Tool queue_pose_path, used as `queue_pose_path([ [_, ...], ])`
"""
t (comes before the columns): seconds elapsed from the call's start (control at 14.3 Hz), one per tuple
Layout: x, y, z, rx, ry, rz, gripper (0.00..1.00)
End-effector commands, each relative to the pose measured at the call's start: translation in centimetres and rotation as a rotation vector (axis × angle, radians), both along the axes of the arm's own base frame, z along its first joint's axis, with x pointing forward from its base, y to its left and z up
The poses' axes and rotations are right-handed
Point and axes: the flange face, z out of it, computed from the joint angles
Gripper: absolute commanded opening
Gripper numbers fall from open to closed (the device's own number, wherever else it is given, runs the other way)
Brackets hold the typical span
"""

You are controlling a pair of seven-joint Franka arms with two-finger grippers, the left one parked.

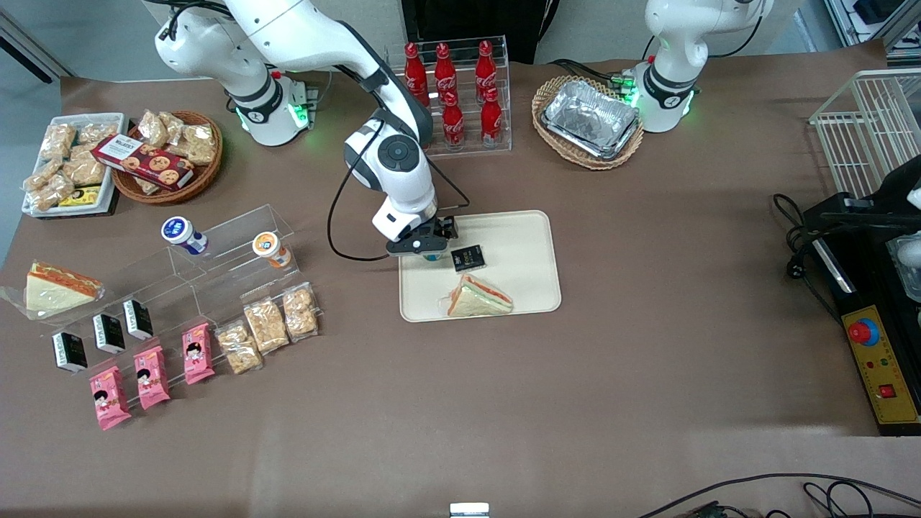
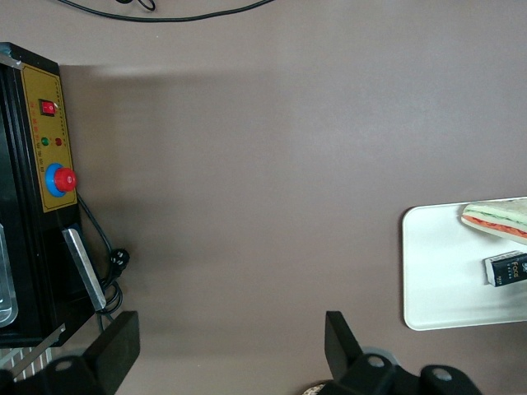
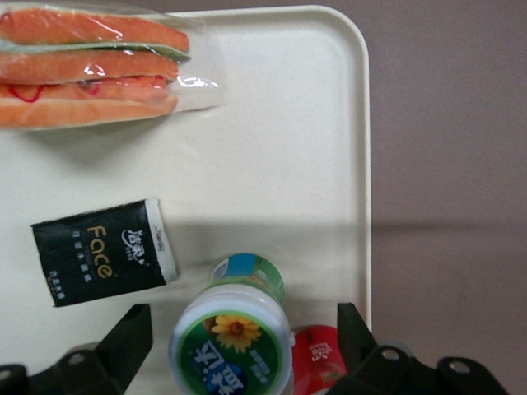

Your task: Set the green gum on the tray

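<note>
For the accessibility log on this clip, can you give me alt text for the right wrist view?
The green gum stands on the beige tray between the open fingers of the end effector, with something red beside it. On the tray also lie a black Face packet and a wrapped sandwich.

Brown-clothed table (image 1: 647, 324) — grey floor (image 1: 43, 43)

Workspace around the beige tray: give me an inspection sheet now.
Surface: brown table.
Job's things: green gum stands on the tray, near its corner.
Clutter: sandwich and black packet on the tray; blue-lidded bottle, orange-lidded bottle on the clear rack.
Grippers: gripper above the gum, jaws open on both sides of it.
Cables: black cable hangs from the arm.
Surroundings: cola bottles, foil tray.
</note>
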Motion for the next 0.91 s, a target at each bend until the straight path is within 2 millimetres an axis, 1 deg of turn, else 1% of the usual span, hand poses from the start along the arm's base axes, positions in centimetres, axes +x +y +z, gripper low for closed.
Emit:
queue_pose_path([
  [0.0,0.4,0.2,0.0,0.001,-0.023,-0.009,1.0],
  [0.07,0.5,0.2,0.1,0.002,-0.024,-0.01,1.0],
  [0.14,0.2,0.5,0.3,0.002,-0.024,0.0,1.0],
  [0.21,-0.1,1.1,1.0,0.0,-0.033,0.021,1.0],
  [0.28,0.2,0.8,1.6,-0.018,-0.042,0.034,1.0],
  [0.35,1.3,-0.2,2.8,-0.024,-0.057,0.02,1.0],
  [0.49,2.8,-2.3,6.7,-0.03,-0.062,-0.023,1.0],
  [0.56,4.7,-4.5,9.6,-0.038,-0.07,-0.056,1.0],
  [0.63,6.3,-7.1,12.4,-0.051,-0.07,-0.064,1.0],
  [0.84,11.2,-14.4,20.7,-0.069,-0.058,-0.033,1.0],
])
